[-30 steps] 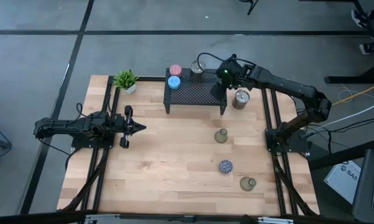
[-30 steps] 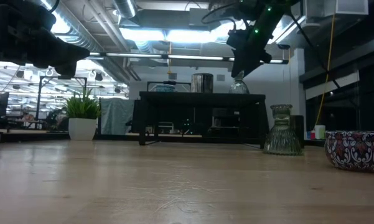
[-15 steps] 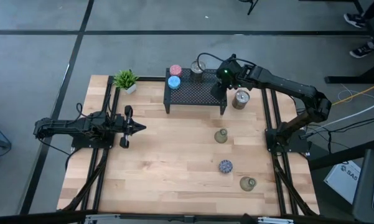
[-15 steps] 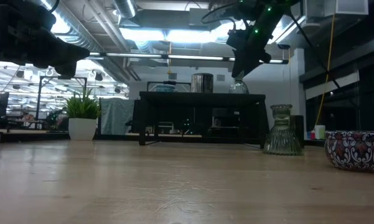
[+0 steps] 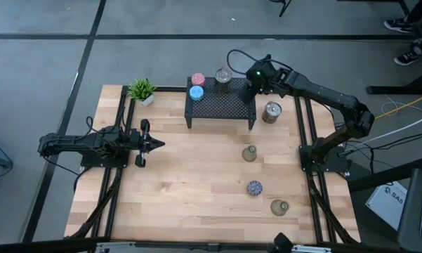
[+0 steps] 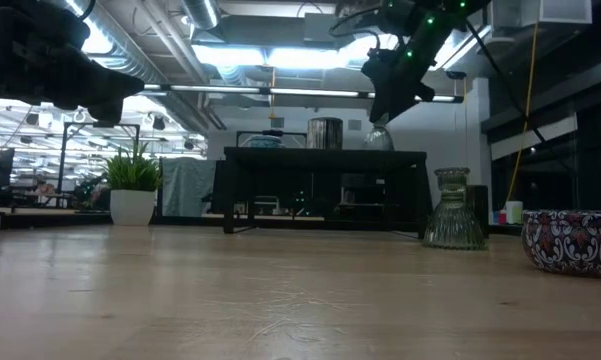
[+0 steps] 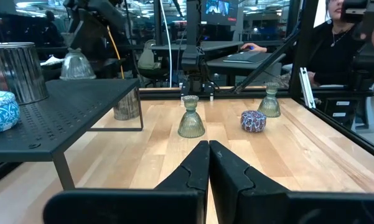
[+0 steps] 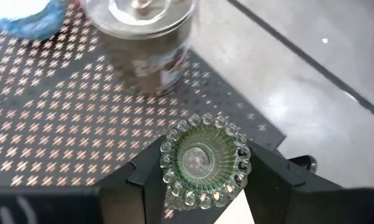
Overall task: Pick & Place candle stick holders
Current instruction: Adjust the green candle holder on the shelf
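My right gripper (image 8: 202,180) reaches down over the far right corner of the black mesh rack (image 5: 221,105) and is shut on an olive-grey glass candle stick holder (image 8: 205,158), which also shows under the gripper in the low view (image 6: 378,138). Pink (image 5: 198,79), light blue (image 5: 196,92) and silver (image 5: 223,77) holders stand on the rack's far side. On the table stand a silver holder (image 5: 272,111), two olive-grey ones (image 5: 249,153) (image 5: 279,206) and a speckled dark blue one (image 5: 254,187). My left gripper (image 5: 158,145) waits shut at the table's left. My right gripper has the glass holder between its two fingers (image 8: 146,174), one on each side, seen against the beaded round rim (image 8: 168,152). The fingers slant down at it from the table's right. The holder is upright and its base appears to rest on the rack top (image 6: 378,150).
A small green potted plant (image 5: 142,89) stands at the far left, beside the rack. The silver holder on the table is close to the rack's right legs. Bare wood lies in the table's middle and near left.
My right gripper has tipped a little and shifted slightly toward the table's far edge, staying over the rack's far right corner with the glass holder under it.
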You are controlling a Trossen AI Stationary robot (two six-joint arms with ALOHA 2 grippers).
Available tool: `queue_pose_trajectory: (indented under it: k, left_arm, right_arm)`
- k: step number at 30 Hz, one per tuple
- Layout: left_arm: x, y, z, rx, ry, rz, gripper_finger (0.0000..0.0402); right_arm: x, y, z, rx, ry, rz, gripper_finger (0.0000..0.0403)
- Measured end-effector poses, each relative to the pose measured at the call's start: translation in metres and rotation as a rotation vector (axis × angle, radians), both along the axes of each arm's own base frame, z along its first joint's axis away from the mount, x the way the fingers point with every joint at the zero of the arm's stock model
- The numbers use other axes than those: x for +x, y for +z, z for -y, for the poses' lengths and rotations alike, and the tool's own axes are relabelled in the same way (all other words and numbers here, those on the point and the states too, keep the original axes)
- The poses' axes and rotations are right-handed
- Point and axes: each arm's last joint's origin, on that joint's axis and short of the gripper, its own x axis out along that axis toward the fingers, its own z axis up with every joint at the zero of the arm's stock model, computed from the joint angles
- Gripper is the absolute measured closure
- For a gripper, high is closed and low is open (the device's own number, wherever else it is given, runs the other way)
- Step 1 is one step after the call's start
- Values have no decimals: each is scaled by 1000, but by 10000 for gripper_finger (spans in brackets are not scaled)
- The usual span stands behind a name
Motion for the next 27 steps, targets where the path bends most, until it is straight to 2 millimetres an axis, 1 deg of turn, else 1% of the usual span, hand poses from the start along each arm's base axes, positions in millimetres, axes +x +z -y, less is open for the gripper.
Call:
queue_pose_trajectory:
  k: [9, 17, 19, 24, 27]
  left_arm:
    - [0, 0, 0, 0, 0, 0, 396]
    - [0, 0, 0, 0, 0, 0, 394]
    - [0, 0, 0, 0, 0, 0, 395]
    - [0, 0, 0, 0, 0, 0, 394]
    - [0, 0, 0, 0, 0, 0, 394]
  right_arm:
    - [-4, 5, 16, -68, -44, 44, 230]
    - [-2, 0, 33, -73, -83, 49, 230]
    - [-1, 4, 38, -70, -90, 48, 230]
    - [1, 29, 45, -60, -81, 73, 230]
    - [3, 32, 46, -38, -80, 44, 230]
